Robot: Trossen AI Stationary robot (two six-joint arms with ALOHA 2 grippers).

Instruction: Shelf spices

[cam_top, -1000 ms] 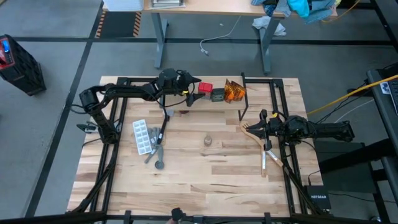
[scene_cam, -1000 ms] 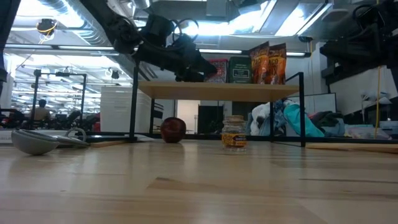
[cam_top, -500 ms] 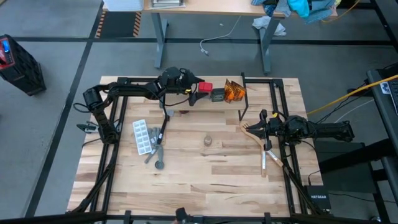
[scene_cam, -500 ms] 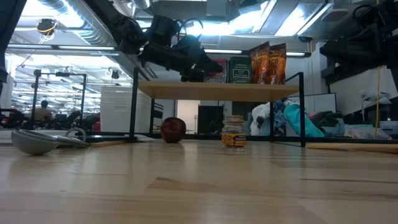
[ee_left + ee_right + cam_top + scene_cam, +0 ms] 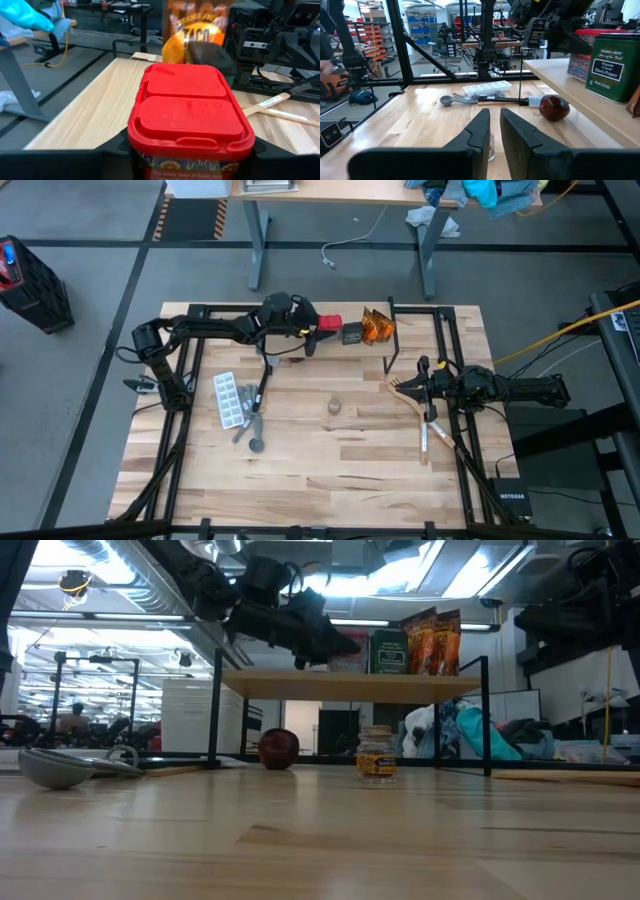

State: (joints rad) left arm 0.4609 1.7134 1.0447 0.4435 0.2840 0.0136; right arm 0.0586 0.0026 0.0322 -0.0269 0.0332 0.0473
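Table (image 5: 330, 470): butcher-block top, black frame rails along both sides. Shelf (image 5: 350, 685) stood at far edge on thin black legs; pale plank.

On shelf, L to R in low view: red box (image 5: 329, 323), dark green tin (image 5: 351, 332), orange packets (image 5: 377, 326) upright, all in a row, close together.

On table top: white blister tray (image 5: 228, 399) w/ grey scoop (image 5: 256, 442) just beside; small jar (image 5: 335, 408) near centre; wooden fork-like utensil (image 5: 408, 395) at right; dark red round item (image 5: 278, 748) under shelf.
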